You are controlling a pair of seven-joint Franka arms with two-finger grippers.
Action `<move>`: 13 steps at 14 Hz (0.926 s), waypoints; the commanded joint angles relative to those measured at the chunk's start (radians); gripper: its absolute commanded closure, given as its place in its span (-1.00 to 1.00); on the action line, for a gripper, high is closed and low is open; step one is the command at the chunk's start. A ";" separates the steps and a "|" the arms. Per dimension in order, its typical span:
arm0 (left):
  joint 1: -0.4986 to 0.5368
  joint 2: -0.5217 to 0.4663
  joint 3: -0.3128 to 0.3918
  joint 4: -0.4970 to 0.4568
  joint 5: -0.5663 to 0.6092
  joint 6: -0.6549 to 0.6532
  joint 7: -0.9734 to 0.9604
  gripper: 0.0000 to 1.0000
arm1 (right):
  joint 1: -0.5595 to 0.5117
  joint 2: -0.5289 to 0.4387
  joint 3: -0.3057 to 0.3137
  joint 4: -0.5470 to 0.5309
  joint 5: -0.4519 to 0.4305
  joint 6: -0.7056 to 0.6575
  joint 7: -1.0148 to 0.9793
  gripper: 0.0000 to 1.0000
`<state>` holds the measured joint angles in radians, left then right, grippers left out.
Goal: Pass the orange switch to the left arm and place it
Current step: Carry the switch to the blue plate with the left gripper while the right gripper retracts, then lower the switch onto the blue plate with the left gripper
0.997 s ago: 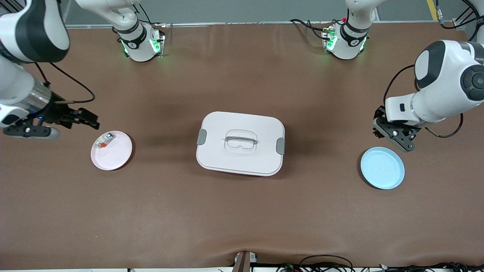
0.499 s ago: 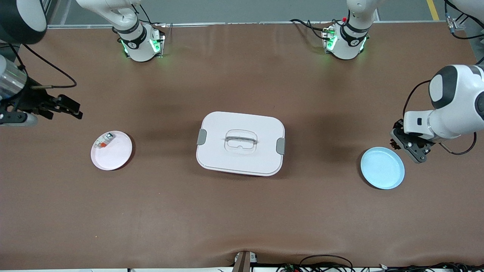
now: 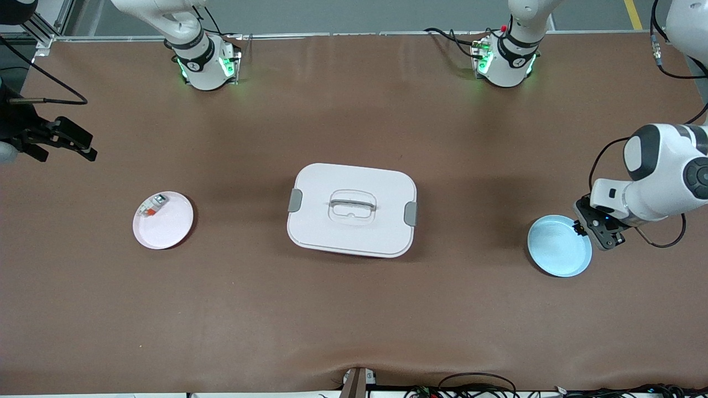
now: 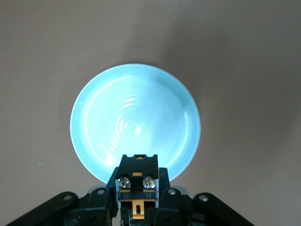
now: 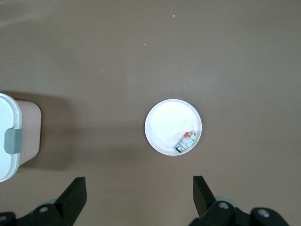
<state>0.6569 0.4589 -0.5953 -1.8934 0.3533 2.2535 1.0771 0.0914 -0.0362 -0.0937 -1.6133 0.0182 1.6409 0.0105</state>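
Now the left gripper (image 3: pixel 582 225), clamping the orange switch (image 4: pixel 137 186), has apparently descended over the blue plate (image 3: pixel 556 255); right gripper (image 3: pixel 62 145) agape

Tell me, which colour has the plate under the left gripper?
Light blue. The plate shows best in the left wrist view, with the left gripper over its rim.

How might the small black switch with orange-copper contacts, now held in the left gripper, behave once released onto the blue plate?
The black switch looks rigid and blocky, so it will probably not roll. It seems light. The glossy blue plate could let it slide slightly.
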 commanded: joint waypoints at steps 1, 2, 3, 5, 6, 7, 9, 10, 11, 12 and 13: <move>0.012 0.069 -0.014 0.007 0.090 0.075 0.021 1.00 | -0.010 0.015 0.005 0.053 -0.015 -0.036 -0.001 -1.00; 0.010 0.089 -0.014 0.007 0.105 0.089 0.027 1.00 | -0.010 0.016 0.005 0.058 -0.014 -0.035 -0.001 -1.00; 0.006 0.109 -0.014 0.008 0.128 0.109 0.035 1.00 | -0.010 0.016 0.005 0.058 -0.011 -0.033 -0.001 -1.00; 0.004 0.136 -0.014 0.008 0.199 0.135 0.038 1.00 | -0.012 0.018 0.005 0.059 -0.007 -0.032 0.002 -1.00; 0.003 0.142 -0.014 0.007 0.231 0.144 0.038 1.00 | -0.012 0.019 0.006 0.062 -0.006 -0.030 0.002 -1.00; 0.003 0.158 -0.014 0.007 0.251 0.155 0.038 1.00 | -0.007 0.019 0.006 0.064 -0.006 -0.030 0.003 -1.00; 0.004 0.182 -0.014 0.005 0.262 0.179 0.049 1.00 | -0.002 0.019 0.006 0.064 -0.006 -0.030 0.006 -1.00; 0.003 0.190 -0.014 0.004 0.262 0.185 0.058 1.00 | -0.004 0.019 0.005 0.064 -0.006 -0.029 0.006 -1.00; 0.004 0.196 -0.014 0.005 0.262 0.185 0.058 1.00 | -0.004 0.019 0.005 0.064 -0.007 -0.029 0.005 -1.00; 0.003 0.199 -0.014 0.005 0.262 0.185 0.058 1.00 | -0.005 0.021 0.005 0.064 -0.007 -0.029 0.003 -1.00; 0.003 0.199 -0.014 0.004 0.262 0.185 0.060 1.00 | -0.010 0.021 0.005 0.064 -0.007 -0.030 0.000 -1.00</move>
<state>0.6528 0.6504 -0.5997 -1.8933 0.5947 2.4271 1.1199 0.0914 -0.0305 -0.0937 -1.5796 0.0182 1.6275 0.0106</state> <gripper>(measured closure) 0.656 0.000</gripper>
